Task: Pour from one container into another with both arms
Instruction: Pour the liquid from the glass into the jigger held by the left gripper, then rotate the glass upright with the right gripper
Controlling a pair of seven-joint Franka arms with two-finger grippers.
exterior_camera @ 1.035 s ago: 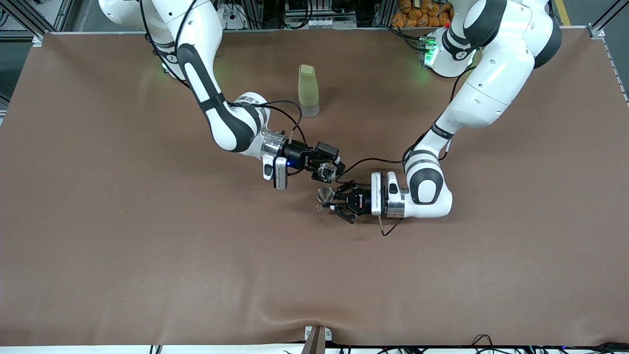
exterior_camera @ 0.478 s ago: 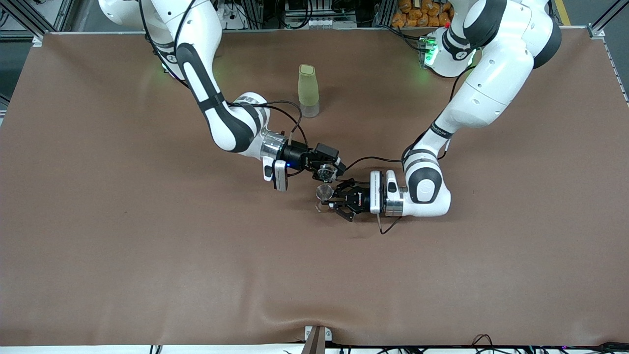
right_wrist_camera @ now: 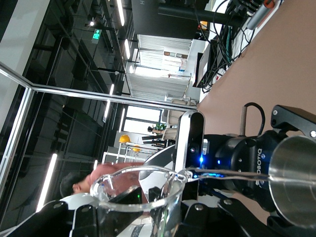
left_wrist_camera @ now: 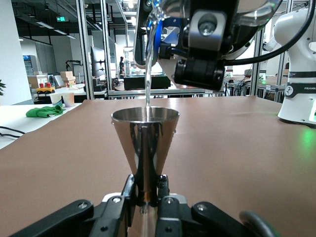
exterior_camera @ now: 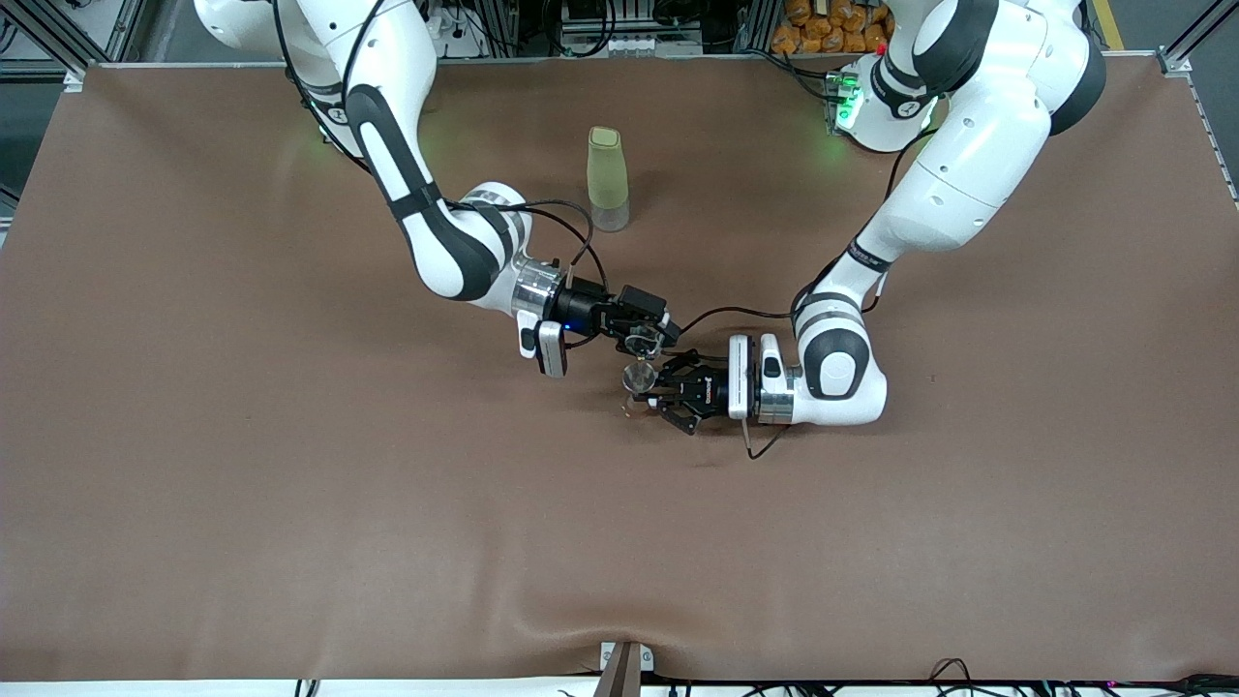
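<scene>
Brown table: right pincer tilts cup above jigger.

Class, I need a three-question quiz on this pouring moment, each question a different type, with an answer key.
1. True or false: the steel jigger is held upright by the left gripper.
2. Which is tipped over the jigger? A) the green bottle B) the glass cup C) neither
3. Fill in: a thin stream of liquid falls from the cup, held in the right gripper, into the ____.

Key: 1 true; 2 B; 3 jigger.
</scene>
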